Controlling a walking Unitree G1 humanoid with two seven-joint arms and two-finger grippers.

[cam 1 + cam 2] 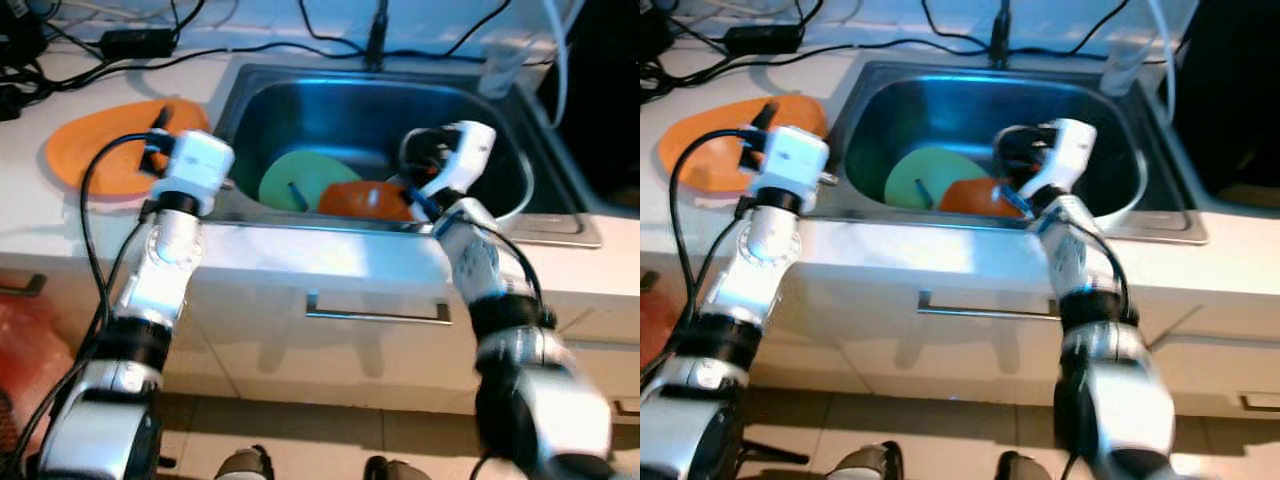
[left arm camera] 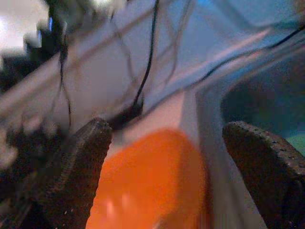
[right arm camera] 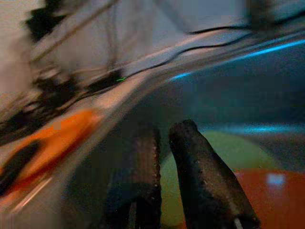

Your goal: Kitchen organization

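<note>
**dishbot_fan:** What's closest to the camera?

**sinkwatcher:** Nearest are the robot's own two arms, in front of the white cabinet front with a metal drawer handle [image 1: 378, 316], right under the counter edge. Both silver arms reach up over it. The right gripper [image 3: 164, 157] hangs over the steel sink [image 1: 500, 130], above the dishes. In the right wrist view its two black fingers [image 3: 200, 176] are nearly together, only a thin gap, and nothing sits between them.

**dishbot_fan:** And the dishes?

**sinkwatcher:** An orange bowl [image 1: 365, 200] sits against the sink's front wall, overlapping a green plate [image 1: 300, 175] lying just behind and to its left. The gripper doesn't touch the bowl.

**dishbot_fan:** Left side?

**sinkwatcher:** The left gripper [image 2: 167, 157] is over the counter left of the sink, above an orange plate [image 1: 100, 150] lying flat on the countertop [image 1: 40, 215]. Its fingers [image 2: 71, 176] are spread wide, holding nothing, with the plate showing in the gap between them.

**dishbot_fan:** Further back?

**sinkwatcher:** Black cables [image 1: 150, 42] along the back of the counter, and a clear plastic cup [image 1: 500, 65] at the sink's far right corner.
</note>
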